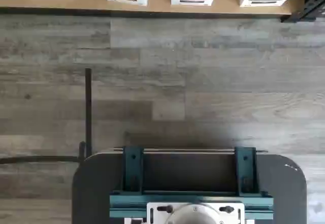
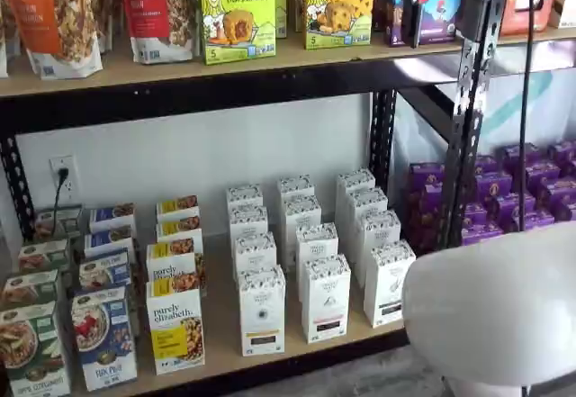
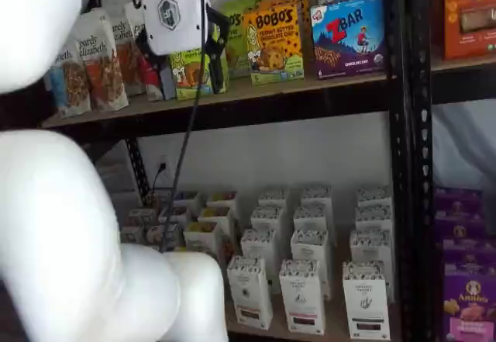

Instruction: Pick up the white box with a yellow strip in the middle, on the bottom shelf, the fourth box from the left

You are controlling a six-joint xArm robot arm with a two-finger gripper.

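White, tall narrow carton (image 2: 262, 311) stands at lower centre on the tan wooden bottom shelf (image 2: 220, 343).
My gripper (image 3: 184, 18) hangs upper left; fingers open.

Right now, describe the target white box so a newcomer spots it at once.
On the black rack's bottom shelf, three columns of tall white cartons stand beside the purely elizabeth boxes. The white box fronts the column nearest them; its low strip is yellowish, its front-row neighbours' reddish and dark.
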